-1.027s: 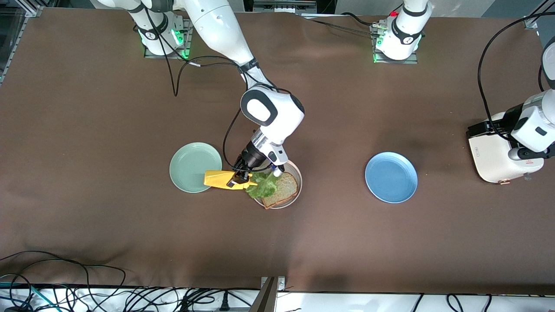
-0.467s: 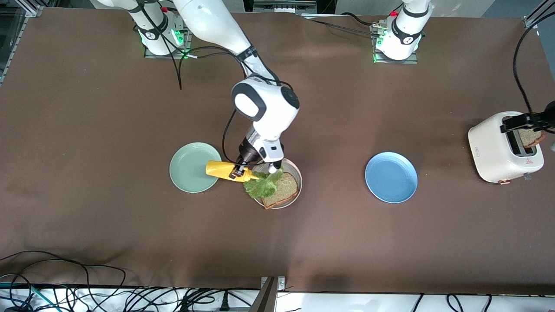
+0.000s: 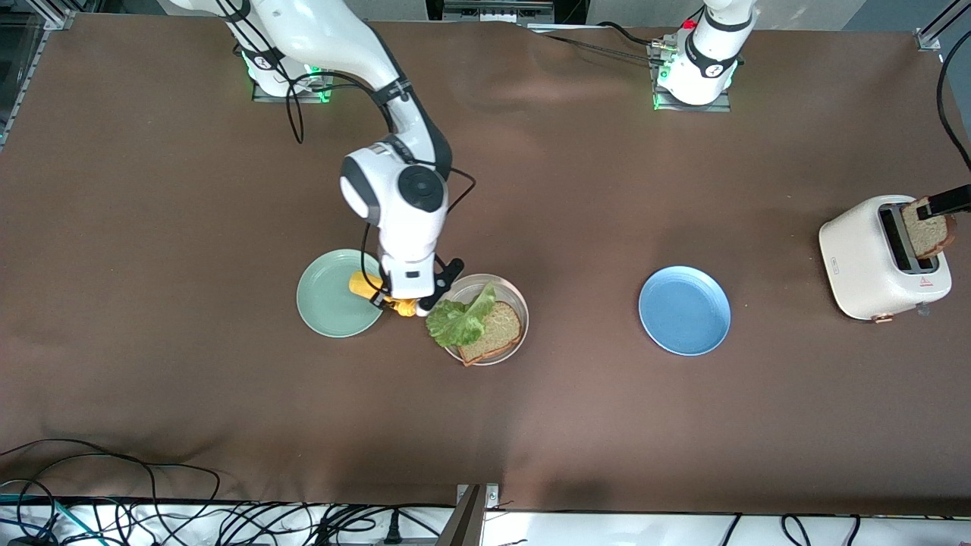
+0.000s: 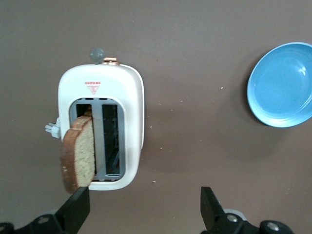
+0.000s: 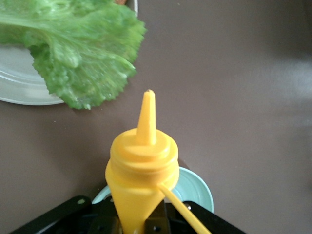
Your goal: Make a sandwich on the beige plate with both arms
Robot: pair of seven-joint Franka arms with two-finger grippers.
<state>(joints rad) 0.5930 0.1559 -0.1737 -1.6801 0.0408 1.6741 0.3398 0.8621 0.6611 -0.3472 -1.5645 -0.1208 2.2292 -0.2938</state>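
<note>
R arm comes off its base at the table's top edge, elbow high, forearm dropping near-vertical mid-table. I see the right gripper (image 5: pixel 134 224) clamped tight on a yellow squeeze bottle (image 3: pixel 379 292), nozzle (image 5: pixel 147 117) pointing away from the wrist cam. In front view the bottle is mostly hidden under the wrist; it sits over the gap between the mint green plate (image 3: pixel 330 296) and the beige plate (image 3: pixel 510 294), overlapping the green plate's rim.

Beige plate is mid-table, between the green plate and the blue plate (image 3: pixel 684 309). On it: one bread slice (image 3: pixel 494 332), flat, on the side nearer the front cam, w/ a lettuce leaf (image 3: pixel 459 320) lying partly over it and hanging past the rim toward the right arm's end. R wrist view shows the leaf's ruffled edge (image 5: pixel 83 58) over the plate rim (image 5: pixel 19 92), apart from the nozzle tip.

L arm: only its base at the top edge and one dark finger show in front view, entering at the edge by the toaster (image 3: pixel 865 262). Left gripper (image 4: pixel 144 207) is up over the table beside the toaster, jaws spread as wide as they go, nothing clamped. A second bread slice (image 4: pixel 80 158) stands out of one toaster slot, tilted; one finger (image 4: pixel 75 212) is just beside its edge. Can't tell if they touch. Toaster stands near the table edge at the left arm's end, well apart from the beige plate.
</note>
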